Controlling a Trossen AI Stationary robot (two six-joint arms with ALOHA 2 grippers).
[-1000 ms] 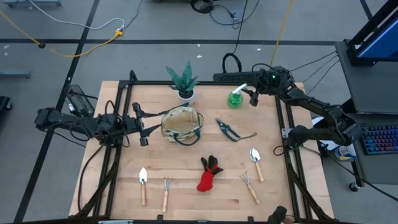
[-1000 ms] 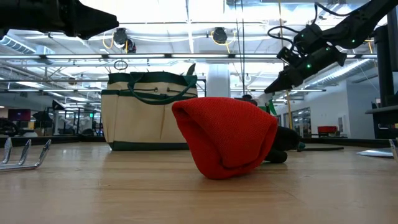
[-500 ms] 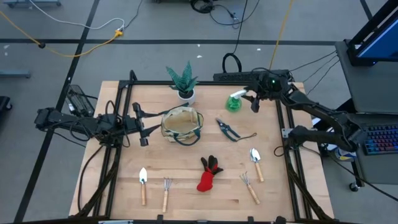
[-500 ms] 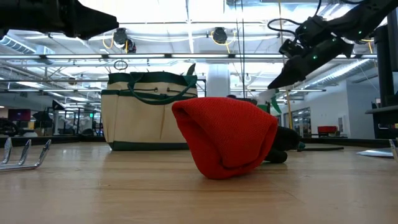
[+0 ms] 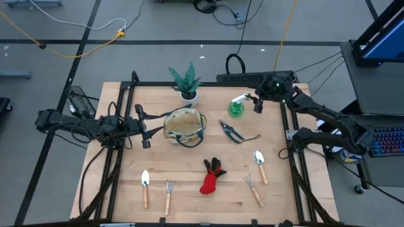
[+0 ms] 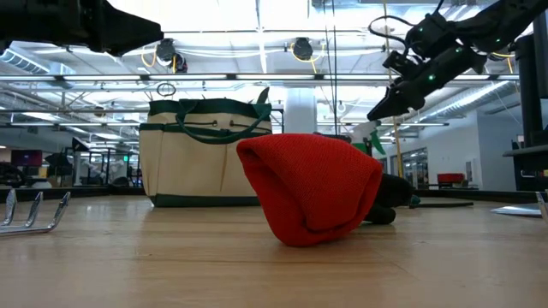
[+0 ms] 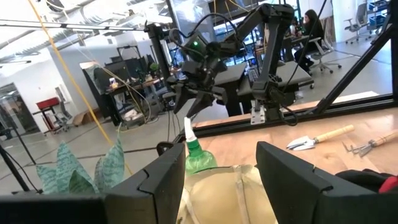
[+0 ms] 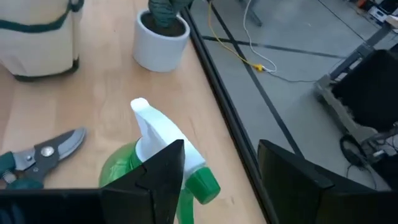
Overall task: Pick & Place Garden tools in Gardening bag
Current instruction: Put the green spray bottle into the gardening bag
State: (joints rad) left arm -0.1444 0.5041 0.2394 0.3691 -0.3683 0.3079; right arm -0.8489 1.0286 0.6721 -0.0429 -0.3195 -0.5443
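Observation:
The beige gardening bag [image 5: 184, 126] stands on its base at the table's middle, mouth up. My left gripper [image 5: 146, 129] hovers open just to its left, above table height; its wrist view looks over the bag [image 7: 230, 193]. A green spray bottle [image 5: 236, 108] with a white nozzle [image 8: 146, 121] stands upright at the far right. My right gripper [image 5: 255, 101] is open just above and to the right of the bottle's head, one finger nudging it. Grey shears [image 5: 232, 131], a red-and-black glove [image 5: 211, 176], two trowels [image 5: 144, 186] [image 5: 260, 164] and two hand rakes [image 5: 168, 195] [image 5: 254, 189] lie flat on the table.
A spiky green plant in a white pot [image 5: 186, 84] stands at the far edge behind the bag, left of the spray bottle. A black frame rail [image 8: 230, 118] runs along the table's far edge close to the bottle. Bare wood lies between the bag and the tools near the front.
My right gripper has risen a little above the spray bottle and drifted slightly toward the near edge, staying open. In the high view the bottle shows a little nearer the table's near edge than a second ago.

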